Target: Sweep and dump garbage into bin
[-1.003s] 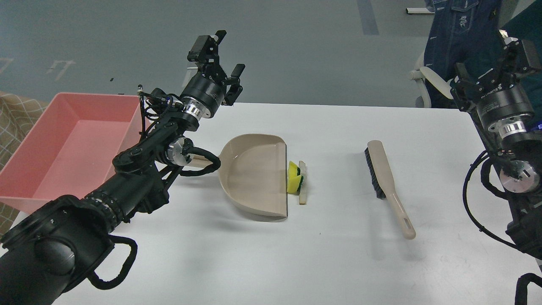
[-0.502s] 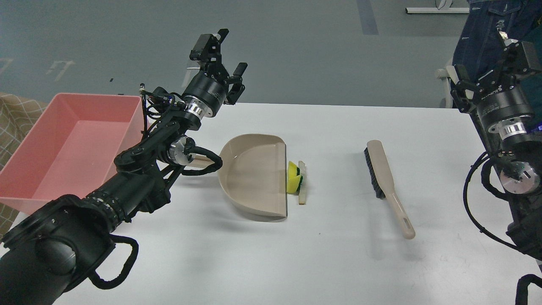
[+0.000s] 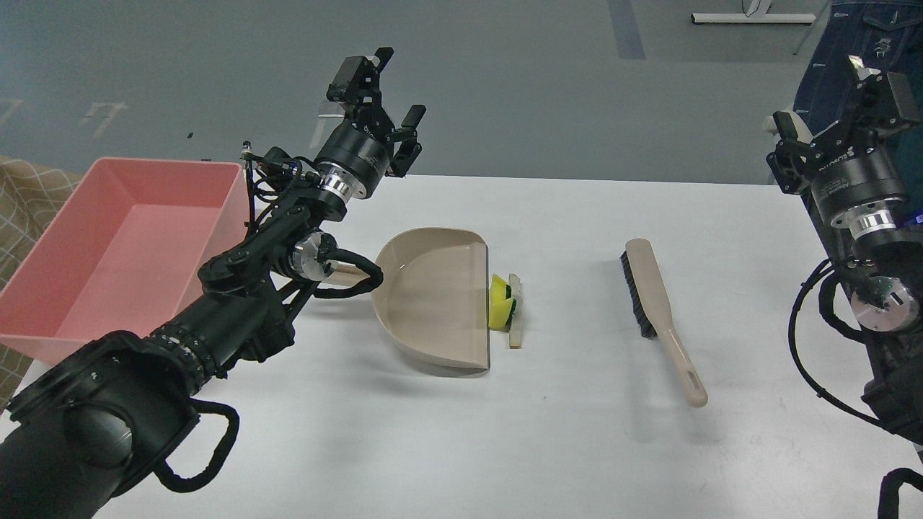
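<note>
The garbage lies on the white table (image 3: 577, 432): a yellow sponge scrap with a dark green layer (image 3: 502, 304) and a thin beige stick (image 3: 515, 317), both against the open lip of the beige dustpan (image 3: 433, 306). The salmon-pink bin (image 3: 122, 245) stands at the left table edge and looks empty inside. My left gripper (image 3: 386, 94) is open and empty, held high over the table's far edge, behind the dustpan. My right gripper (image 3: 829, 108) is open and empty, raised at the far right.
A beige hand brush with black bristles (image 3: 652, 303) lies right of the garbage, handle toward the front. The dustpan's handle (image 3: 346, 272) is partly hidden behind my left arm. A person in denim (image 3: 858, 43) stands at the back right.
My left gripper has drifted slightly right and up. My right gripper has stayed in place. The person in denim has moved further right. Objects on the table have not moved.
</note>
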You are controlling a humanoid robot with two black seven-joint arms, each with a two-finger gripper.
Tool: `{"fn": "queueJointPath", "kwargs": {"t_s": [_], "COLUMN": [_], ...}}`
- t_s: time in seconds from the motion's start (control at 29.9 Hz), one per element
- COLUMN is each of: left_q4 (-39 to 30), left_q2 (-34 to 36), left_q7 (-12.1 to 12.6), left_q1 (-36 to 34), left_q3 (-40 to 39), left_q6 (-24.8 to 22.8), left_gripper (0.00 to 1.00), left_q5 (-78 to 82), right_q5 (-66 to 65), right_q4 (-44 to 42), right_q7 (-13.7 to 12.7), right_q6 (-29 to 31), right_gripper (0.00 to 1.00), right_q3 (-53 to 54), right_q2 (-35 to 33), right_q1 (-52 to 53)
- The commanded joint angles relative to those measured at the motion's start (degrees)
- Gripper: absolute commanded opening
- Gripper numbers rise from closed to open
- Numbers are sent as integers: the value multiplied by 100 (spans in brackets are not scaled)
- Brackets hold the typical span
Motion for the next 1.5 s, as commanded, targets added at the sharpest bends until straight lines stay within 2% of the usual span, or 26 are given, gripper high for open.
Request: {"fn": "queueJointPath", "kwargs": {"t_s": [0.0,0.6,1.04,1.47], "left_q4": [1,-25,-561,-632], "left_q2": [-4,-4,198,304], "left_q7": [0,0,0,0], "left_q1": [-8,1,9,18], "left_q3": [0,9,325,317], "left_q6": [111,59,76,85], "left_gripper": [98,98,98,98], "left_q5": [-14,4,-31,-277], "right_q5": [0,0,0,0], "right_q4": [-1,8,-1,8], "right_q7": [0,0,0,0], "right_q6": [0,0,0,-9], "right_gripper": [99,99,99,99], "right_q3": [-1,8,17,17], "right_q2": [0,9,0,9], "right_q1": [0,-35,-35,-26]}}
